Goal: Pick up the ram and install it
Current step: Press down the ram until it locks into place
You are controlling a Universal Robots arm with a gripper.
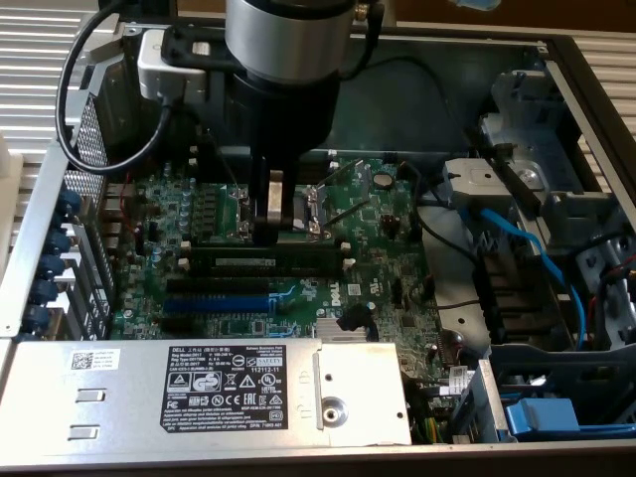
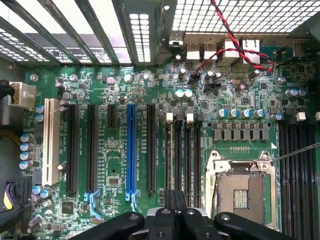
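Nearest in the exterior view, brushed-metal power supply cover (image 1: 199, 393) with white printed label; beyond it green motherboard (image 1: 288, 248), where the ram (image 1: 266, 260), a long thin dark-green stick, lies seated in a black slot directly beneath the clenched gripper (image 1: 273, 231), which grasps nothing. Wrist view: closed black gripper fingers (image 2: 175, 202) above the board's parallel black slots, blue expansion slot (image 2: 131, 150), white slot (image 2: 48, 141), square metal-framed CPU socket (image 2: 240, 190).

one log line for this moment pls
hand shut | just above ram | ram stands on edge beside cpu socket | seating unclear
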